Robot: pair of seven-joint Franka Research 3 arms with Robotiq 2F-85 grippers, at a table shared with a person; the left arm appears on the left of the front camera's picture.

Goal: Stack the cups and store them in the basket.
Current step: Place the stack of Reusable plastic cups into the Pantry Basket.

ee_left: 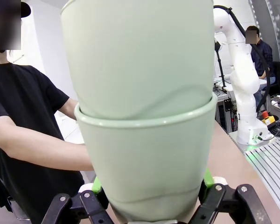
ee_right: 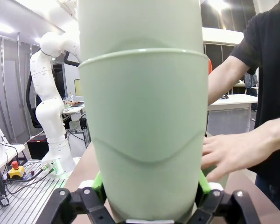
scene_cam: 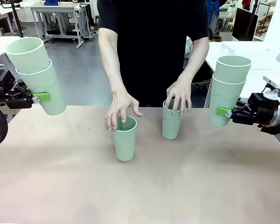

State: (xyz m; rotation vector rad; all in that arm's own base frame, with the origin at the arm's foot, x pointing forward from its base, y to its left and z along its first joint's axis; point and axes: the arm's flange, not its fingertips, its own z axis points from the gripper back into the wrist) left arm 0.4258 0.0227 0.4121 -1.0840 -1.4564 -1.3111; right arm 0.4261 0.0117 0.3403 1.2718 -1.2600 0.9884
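Left stack (scene_cam: 37, 70) of two cups at nine o'clock, right stack (scene_cam: 228, 88) at three, clamped by left fingers (scene_cam: 42, 96) and right fingers (scene_cam: 222, 111), tips hidden; person's hands (scene_cam: 121, 109) (scene_cam: 179, 95) touch two cups (scene_cam: 125, 140) (scene_cam: 171, 123) on the tan surface (scene_cam: 60, 186), workbenches (scene_cam: 60, 14) beyond.

A pale brown worktop (scene_cam: 140, 196) spans the foreground, with a person in a black T-shirt (scene_cam: 154, 46) behind it. Farther back stand white tables (scene_cam: 56, 11) on grey floor (scene_cam: 79, 74), and what looks like a dark monitor (scene_cam: 245, 23).
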